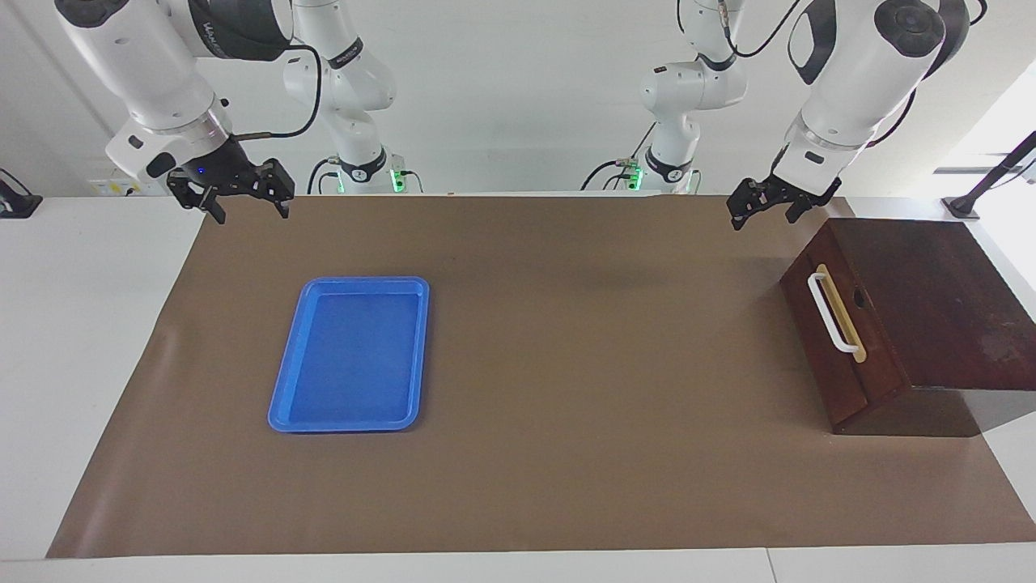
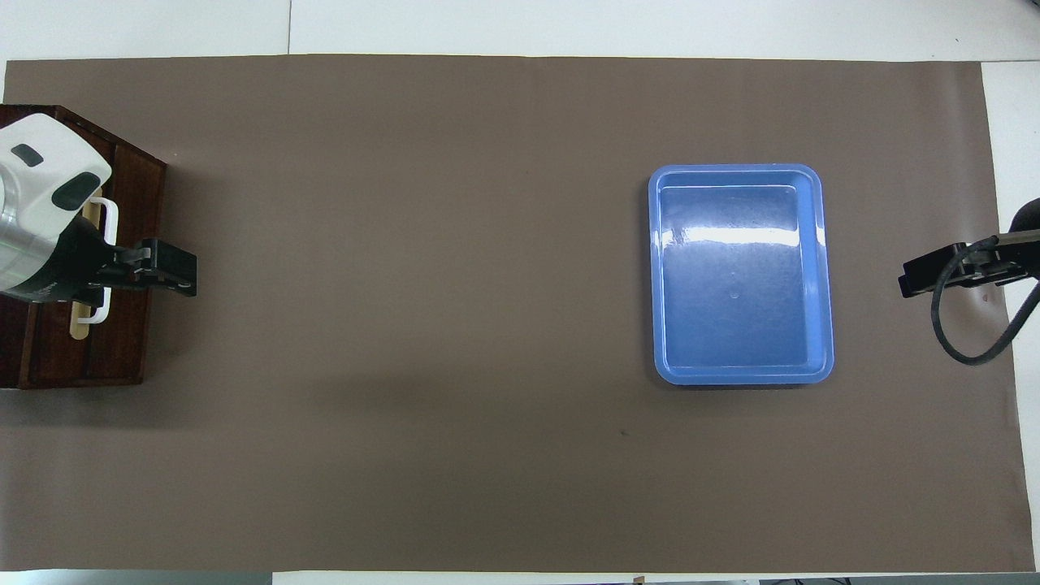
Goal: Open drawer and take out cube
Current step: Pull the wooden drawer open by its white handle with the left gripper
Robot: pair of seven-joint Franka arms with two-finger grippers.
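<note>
The drawer [image 1: 825, 364] is shut in its dark reddish-brown box [image 1: 931, 300] at the left arm's end of the table. Its white bar handle [image 1: 832, 314] on a yellow strip faces the middle of the table. The drawer front also shows in the overhead view [image 2: 130, 341]. The cube is hidden. My left gripper [image 1: 765, 214] is open and empty, raised in the air by the box's corner nearest the robots; in the overhead view my left gripper [image 2: 166, 268] covers part of the handle [image 2: 110, 215]. My right gripper [image 1: 247, 206] is open and empty, raised over the mat's edge at the right arm's end, where that arm waits.
A flat blue tray [image 1: 279, 405] lies empty on the brown mat [image 1: 566, 364] toward the right arm's end; it shows in the overhead view too [image 2: 660, 268]. White table surface borders the mat.
</note>
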